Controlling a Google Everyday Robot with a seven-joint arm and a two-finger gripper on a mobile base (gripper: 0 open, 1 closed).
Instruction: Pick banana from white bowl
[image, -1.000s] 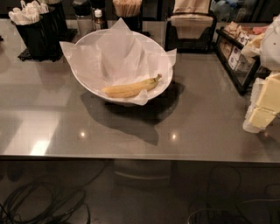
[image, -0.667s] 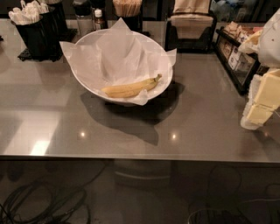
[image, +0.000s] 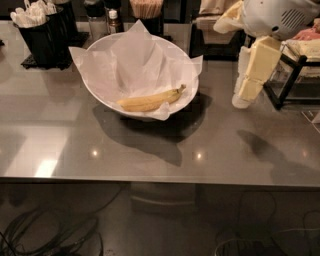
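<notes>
**Tool moving toward the bowl from the right, banana lying inside**

Your tool (image: 243, 95) is moving at the right of the frame above the counter (image: 150, 150), well apart from the white bowl (image: 175, 50); it is released. The banana (image: 150, 100) is lying along the bowl's near side at centre frame, stem pointing right, on crinkled paper (image: 135, 55). You are risking pinching that loose paper with the fruit, or knocking the slanted rim by coming in low. A black rack (image: 290, 75) is standing close by the tool at the right edge, and a black caddy (image: 42, 35) is sitting at the upper left.
</notes>
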